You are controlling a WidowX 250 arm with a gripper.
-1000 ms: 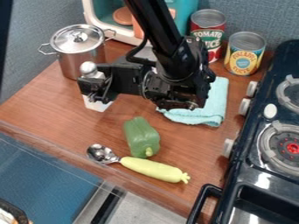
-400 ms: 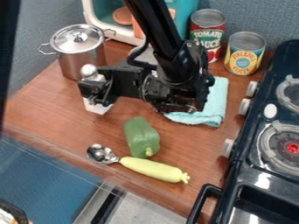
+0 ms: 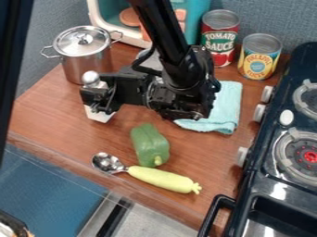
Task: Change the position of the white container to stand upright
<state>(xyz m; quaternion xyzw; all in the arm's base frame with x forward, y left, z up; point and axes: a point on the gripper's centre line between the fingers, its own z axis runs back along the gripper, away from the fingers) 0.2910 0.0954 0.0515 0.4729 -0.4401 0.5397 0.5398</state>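
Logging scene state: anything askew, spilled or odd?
No spill or damage that I can see. One oddity: the yellow toy vegetable lies in line with the spoon, apparently hiding its handle. The white container looks upright in the gripper.

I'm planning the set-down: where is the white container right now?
The white container is left of centre in the camera view, held in the pincer, just in front of the steel pot and up and left from the green pepper.
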